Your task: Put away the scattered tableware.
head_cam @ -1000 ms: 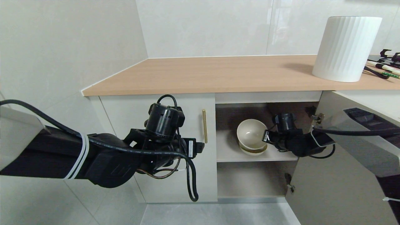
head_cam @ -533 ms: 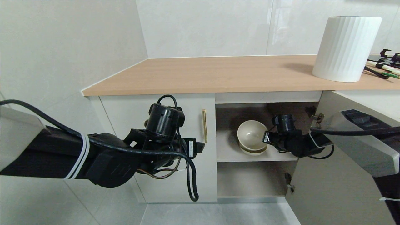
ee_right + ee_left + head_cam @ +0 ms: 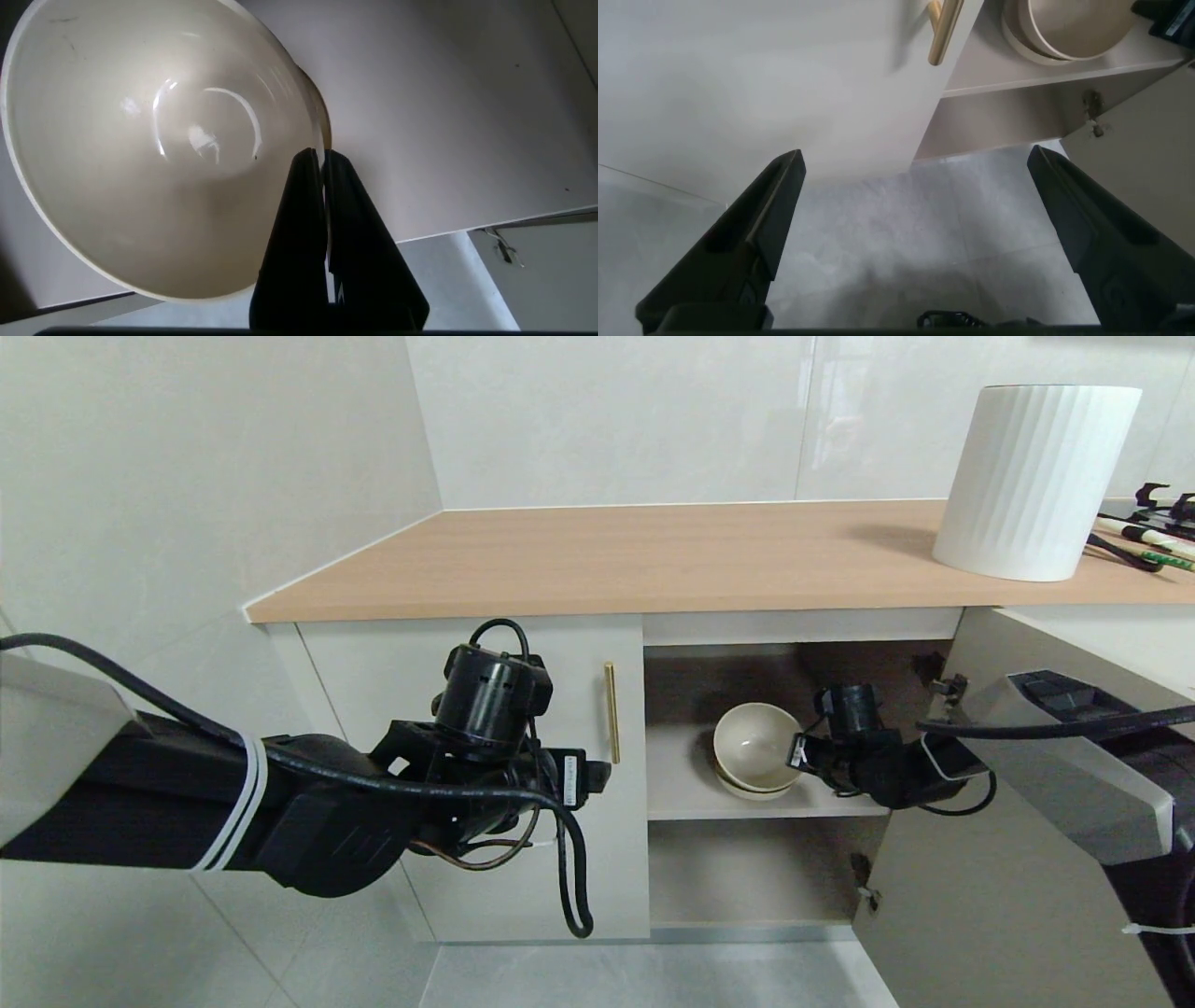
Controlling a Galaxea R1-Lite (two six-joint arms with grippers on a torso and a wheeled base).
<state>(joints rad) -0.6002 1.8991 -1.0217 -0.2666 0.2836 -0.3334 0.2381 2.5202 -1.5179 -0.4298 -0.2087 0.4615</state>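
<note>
A cream bowl [image 3: 754, 745] is tilted on its side inside the cabinet, on the upper shelf [image 3: 677, 784]. My right gripper [image 3: 801, 751] is shut on its rim from the right. It rests in or just above a second cream bowl [image 3: 752, 791] that stands on the shelf. In the right wrist view the held bowl [image 3: 159, 140] faces the camera, the gripper [image 3: 324, 177] is clamped on its edge, and the lower bowl's rim [image 3: 320, 103] peeks out behind. My left gripper [image 3: 915, 233] hangs open and empty over the floor, in front of the closed left door.
A tall white ribbed container [image 3: 1032, 481] stands on the wooden countertop [image 3: 653, 555], with utensils [image 3: 1144, 541] at the far right. The cabinet's right door [image 3: 990, 868] is swung open. The left door carries a gold handle [image 3: 611, 709]. The lower shelf [image 3: 747, 873] is bare.
My right gripper has lowered the held bowl a little and shifted it right, closer onto the bowl beneath. The left arm has stayed put.
</note>
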